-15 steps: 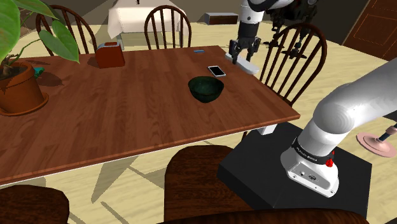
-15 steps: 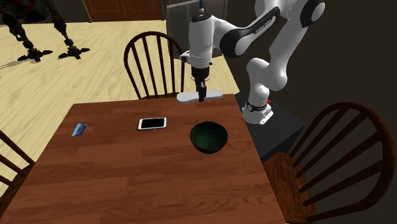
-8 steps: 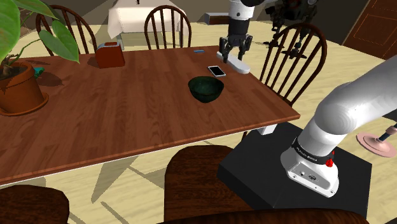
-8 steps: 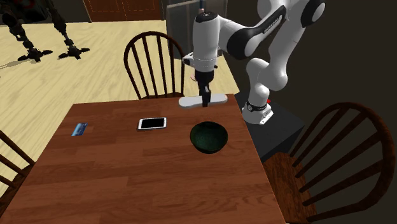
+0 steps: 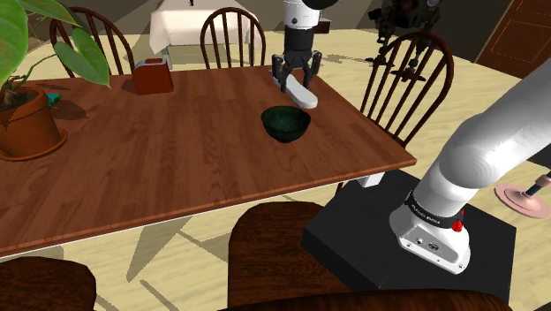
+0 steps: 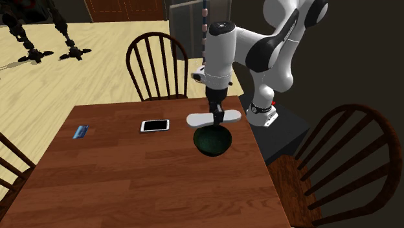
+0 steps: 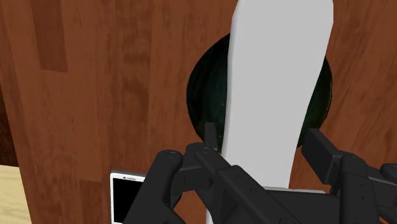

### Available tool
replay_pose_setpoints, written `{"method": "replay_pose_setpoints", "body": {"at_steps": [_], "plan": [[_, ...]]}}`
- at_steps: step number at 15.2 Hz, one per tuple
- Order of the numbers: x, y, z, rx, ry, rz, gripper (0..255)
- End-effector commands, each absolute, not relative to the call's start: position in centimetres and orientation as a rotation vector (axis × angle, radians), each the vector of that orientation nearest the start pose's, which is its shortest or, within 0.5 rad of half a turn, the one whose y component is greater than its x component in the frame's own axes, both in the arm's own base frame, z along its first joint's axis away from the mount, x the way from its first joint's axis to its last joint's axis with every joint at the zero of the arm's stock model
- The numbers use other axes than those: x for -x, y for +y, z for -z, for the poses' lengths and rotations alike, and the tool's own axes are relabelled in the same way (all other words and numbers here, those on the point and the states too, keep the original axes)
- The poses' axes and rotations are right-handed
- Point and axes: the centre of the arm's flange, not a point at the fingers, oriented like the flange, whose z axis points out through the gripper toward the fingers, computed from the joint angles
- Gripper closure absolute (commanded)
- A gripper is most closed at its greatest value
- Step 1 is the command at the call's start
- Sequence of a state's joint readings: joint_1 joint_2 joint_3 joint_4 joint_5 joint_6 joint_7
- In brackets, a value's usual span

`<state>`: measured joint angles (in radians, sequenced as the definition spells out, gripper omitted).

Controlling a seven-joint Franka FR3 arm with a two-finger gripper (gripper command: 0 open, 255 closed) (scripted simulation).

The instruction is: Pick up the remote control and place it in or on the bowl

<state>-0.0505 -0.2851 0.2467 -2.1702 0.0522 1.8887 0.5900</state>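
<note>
We work over the desk (image 5: 177,159), which carries everything, at the end nearest our base. Our arm (image 6: 220,52) comes down from above with the wrist vertical, which keeps the load level and allows a straight descent.

The bowl (image 5: 285,128) is dark green and sits upright on the desk under the hand. In the wrist view its round mouth shows behind the load, so we judge we are lined up over it.

The remote (image 7: 280,95), drawn plain pale grey, hangs in the air just above the bowl without touching it, lying flat. It looks longer than the bowl's mouth, so we expect it to rest across the rim rather than drop inside. The jaws are clenched on the remote near its middle, and that grip keeps it balanced.

The phone (image 6: 155,125) lies flat on the desk near the bowl, apart from it, and plays no part in the task.
</note>
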Motion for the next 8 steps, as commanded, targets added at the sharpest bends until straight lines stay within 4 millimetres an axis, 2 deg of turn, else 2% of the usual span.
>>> {"method": "replay_pose_setpoints", "body": {"at_steps": [1, 8], "plan": [[-46.1, 11.4, -50.2, 3.09, 0.661, 0.007, 255], [-46.1, 11.4, -46.5, 3.09, 0.661, 0.007, 255]]}}
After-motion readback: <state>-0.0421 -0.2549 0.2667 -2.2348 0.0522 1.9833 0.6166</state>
